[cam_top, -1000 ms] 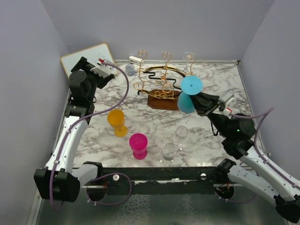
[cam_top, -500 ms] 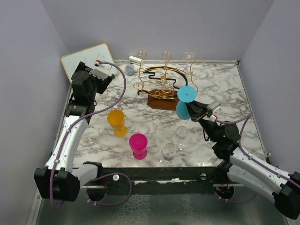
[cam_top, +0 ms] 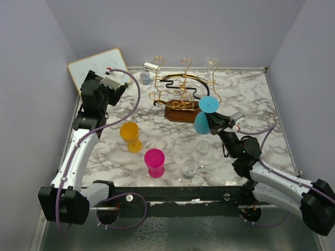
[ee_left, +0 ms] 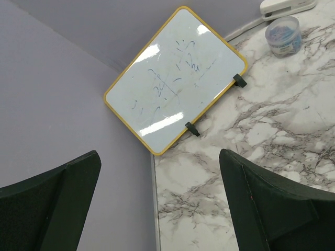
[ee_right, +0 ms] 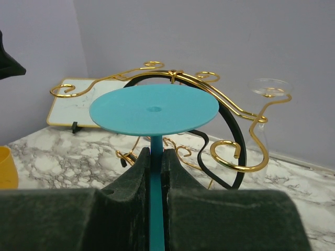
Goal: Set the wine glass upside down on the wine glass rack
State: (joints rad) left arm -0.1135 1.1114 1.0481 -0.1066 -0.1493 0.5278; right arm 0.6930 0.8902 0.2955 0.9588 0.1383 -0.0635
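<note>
My right gripper is shut on the stem of a teal wine glass, held upside down with its round foot on top. The glass hangs in the air just right of and in front of the gold wire rack on its dark brown base. In the right wrist view the rack's curled arms stand right behind the foot, apart from it. A clear glass hangs on the rack's right side. My left gripper is open and empty at the far left, above the table corner.
A yellow glass, a pink glass and two clear glasses stand at the front middle. A whiteboard leans at the back left, with a stapler and a small jar beside it.
My right arm has drawn the teal glass down and toward the left, nearer the front of the rack. The left arm has hardly moved.
</note>
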